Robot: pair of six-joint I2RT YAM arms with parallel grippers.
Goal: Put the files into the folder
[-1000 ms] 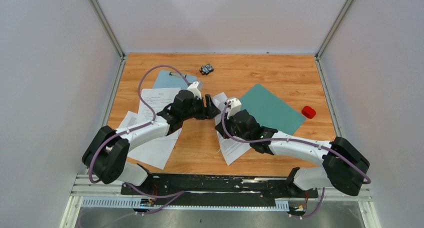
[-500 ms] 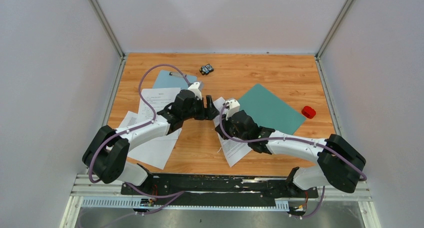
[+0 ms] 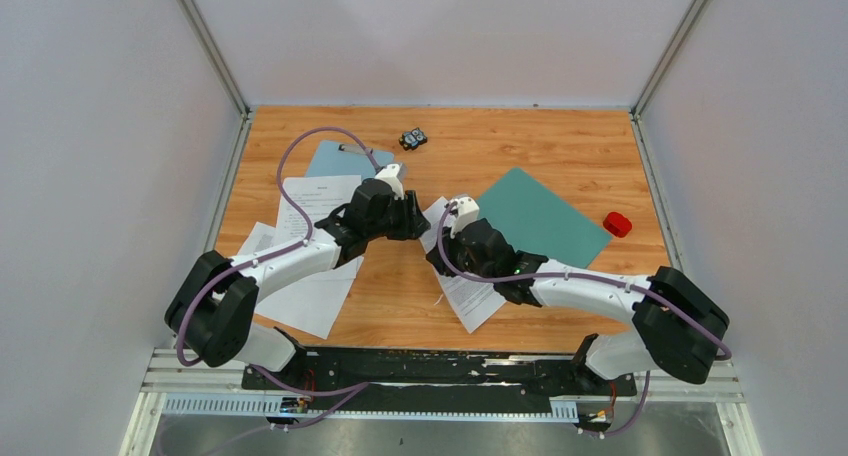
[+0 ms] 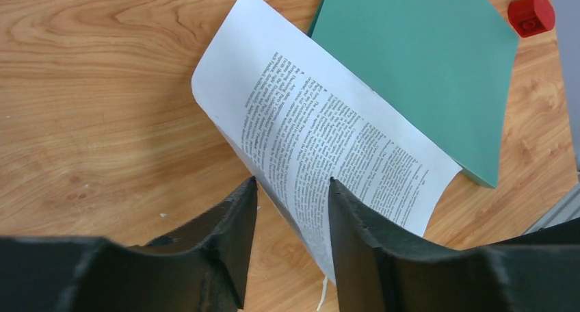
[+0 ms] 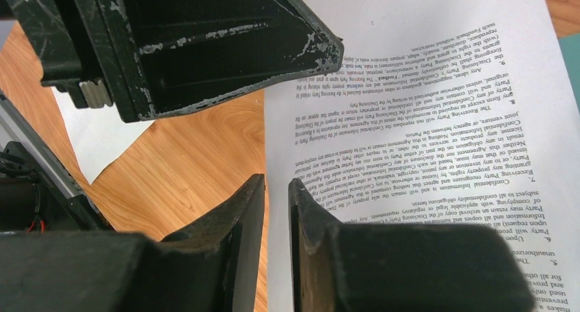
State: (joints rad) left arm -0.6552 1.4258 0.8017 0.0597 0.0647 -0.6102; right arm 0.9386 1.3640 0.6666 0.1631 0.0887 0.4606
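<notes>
The teal folder (image 3: 545, 216) lies closed and flat at the right centre of the table; it also shows in the left wrist view (image 4: 417, 59). One printed sheet (image 3: 470, 296) lies partly over the folder's left edge, its near side curled up off the wood (image 4: 328, 127). My right gripper (image 5: 277, 182) is nearly closed on this sheet's (image 5: 424, 120) left edge. My left gripper (image 4: 291, 182) is open, its fingers either side of the raised edge, not pinching it. The grippers sit close together in the top view, left (image 3: 420, 219) and right (image 3: 437, 256).
More printed sheets (image 3: 310, 276) lie under my left arm at the left. A pale blue clipboard (image 3: 345, 159) lies behind them. A small black object (image 3: 413, 138) is at the back. A red block (image 3: 617, 224) sits just right of the folder, also in the left wrist view (image 4: 532, 13).
My left gripper has drawn back slightly to the left. My right gripper has barely moved, and the sheet has shifted a little.
</notes>
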